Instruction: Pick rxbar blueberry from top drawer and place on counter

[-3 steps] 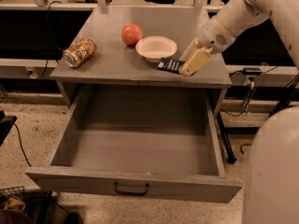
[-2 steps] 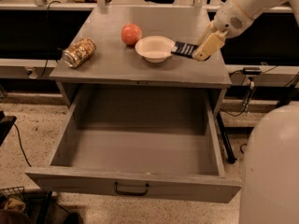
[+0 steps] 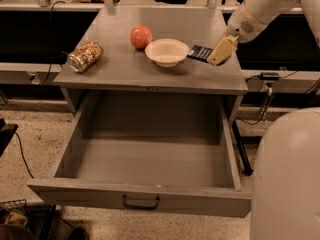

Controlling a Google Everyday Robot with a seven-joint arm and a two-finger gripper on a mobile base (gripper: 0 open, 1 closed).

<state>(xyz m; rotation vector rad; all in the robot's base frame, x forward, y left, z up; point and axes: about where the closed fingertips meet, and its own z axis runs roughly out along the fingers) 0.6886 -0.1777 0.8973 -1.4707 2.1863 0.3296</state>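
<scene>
The rxbar blueberry (image 3: pixel 199 52) is held over the right side of the surface (image 3: pixel 125 70), its free end just beside the rim of one white bowl (image 3: pixel 167 52); whether the surface is touched cannot be told. One red round fruit (image 3: pixel 141 36) is seen just behind the bowl, and one can (image 3: pixel 85 56) is laid on its side near the left edge. One top drawer (image 3: pixel 140 196) is pulled out below. The hand (image 3: pixel 221 50) is clamped on the bar's right end.
</scene>
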